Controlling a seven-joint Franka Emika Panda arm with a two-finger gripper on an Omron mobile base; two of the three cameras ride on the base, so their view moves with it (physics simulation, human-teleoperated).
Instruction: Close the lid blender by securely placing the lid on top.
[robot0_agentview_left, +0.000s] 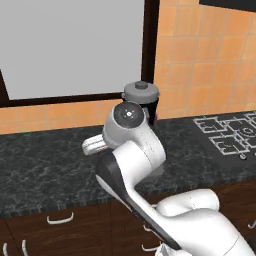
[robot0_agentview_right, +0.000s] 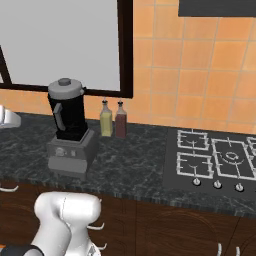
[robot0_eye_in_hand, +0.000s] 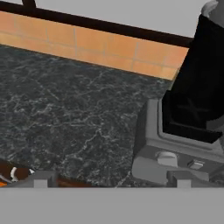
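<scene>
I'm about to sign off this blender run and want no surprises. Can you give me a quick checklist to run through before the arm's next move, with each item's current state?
1. Lid on top of the blender: ok, it sits on the jar's mouth.
2. Lid level and centred: ok in both base views.
3. Lid locked tight: cannot tell.
4. Blender upright on the counter: ok.
5. Gripper empty and clear of the jar: cannot tell; the hand view looks at the blender's base from beside it.
6. Two bottles beside the blender upright: ok.
</scene>
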